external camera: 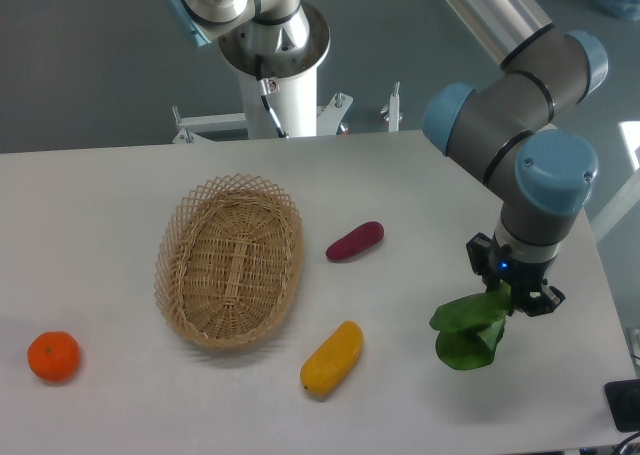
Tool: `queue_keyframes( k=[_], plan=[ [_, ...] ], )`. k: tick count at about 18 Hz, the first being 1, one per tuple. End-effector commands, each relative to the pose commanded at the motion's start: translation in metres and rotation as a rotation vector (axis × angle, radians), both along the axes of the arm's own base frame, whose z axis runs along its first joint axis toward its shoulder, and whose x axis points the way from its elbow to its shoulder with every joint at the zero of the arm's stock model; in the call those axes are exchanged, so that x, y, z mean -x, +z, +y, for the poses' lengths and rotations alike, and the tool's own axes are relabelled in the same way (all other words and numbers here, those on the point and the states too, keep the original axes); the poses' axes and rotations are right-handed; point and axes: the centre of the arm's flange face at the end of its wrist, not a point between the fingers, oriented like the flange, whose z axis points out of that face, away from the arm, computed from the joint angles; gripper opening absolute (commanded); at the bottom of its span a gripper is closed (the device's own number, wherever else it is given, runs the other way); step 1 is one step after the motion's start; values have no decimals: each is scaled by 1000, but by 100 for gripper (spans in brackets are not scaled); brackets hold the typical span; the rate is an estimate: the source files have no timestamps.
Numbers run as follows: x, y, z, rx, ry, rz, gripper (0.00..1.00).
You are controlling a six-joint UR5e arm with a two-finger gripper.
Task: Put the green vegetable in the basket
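The green vegetable (468,331) shows dark green floppy leaves at the right of the table, hanging from my gripper (512,297). The gripper points down from above and its fingers are shut on the vegetable's upper end. The pale stem base is hidden. The leaves hang clear of the table; they do not touch it. The basket (180,280), an oval of tan wicker, sits left of centre, empty, far to the left of the gripper.
A yellow oblong fruit (332,358) lies between basket and gripper near the front. A purple oblong vegetable (354,241) lies right of the basket. An orange (53,356) sits at the front left. The arm's base post (272,95) stands behind the table.
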Motion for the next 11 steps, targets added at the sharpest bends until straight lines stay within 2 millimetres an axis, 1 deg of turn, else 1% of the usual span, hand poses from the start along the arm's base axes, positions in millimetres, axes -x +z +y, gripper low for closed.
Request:
queue_keyframes(
  k=[11],
  plan=[
    [-3,1,2,-19,14,-14,43]
  ],
)
